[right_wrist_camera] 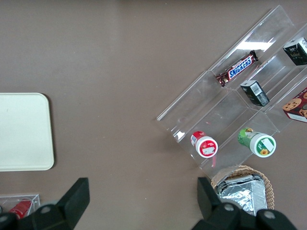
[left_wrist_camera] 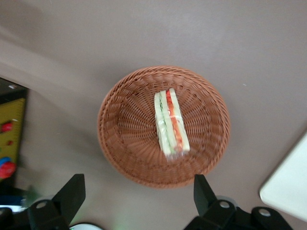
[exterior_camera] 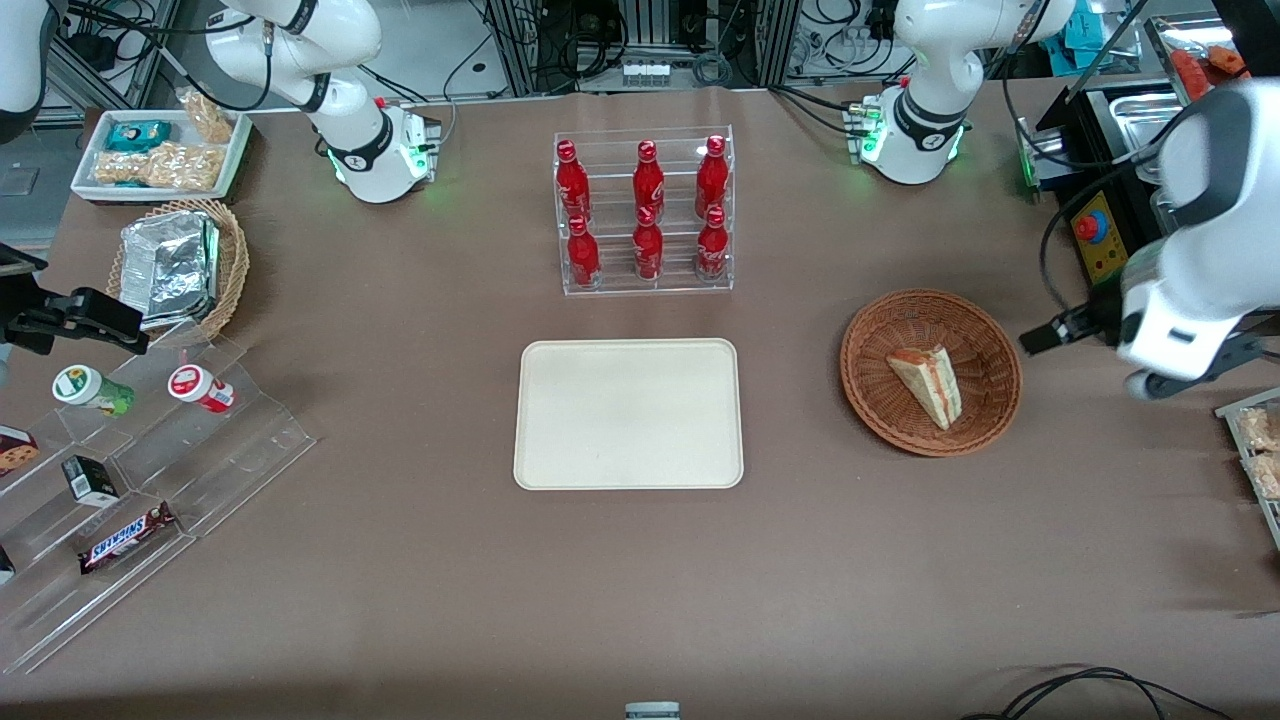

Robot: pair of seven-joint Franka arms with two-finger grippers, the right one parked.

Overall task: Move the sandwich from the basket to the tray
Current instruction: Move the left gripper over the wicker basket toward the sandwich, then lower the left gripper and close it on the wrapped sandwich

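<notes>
Front view: hand [left_wrist_camera: 139, 201] spread wide, empty, beside basket [exterior_camera: 931, 372] holding sandwich [exterior_camera: 926, 384].

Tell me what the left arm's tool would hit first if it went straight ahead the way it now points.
The tool, fingers open, hangs above the basket, pointing down at it. It would probably meet the basket's rim or the sandwich inside first; depth is hard to judge.

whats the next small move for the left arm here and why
Probably lower the open gripper toward the sandwich. It hangs above the basket with nothing between its fingers, the sandwich lies in the basket, and the tray is bare.
</notes>
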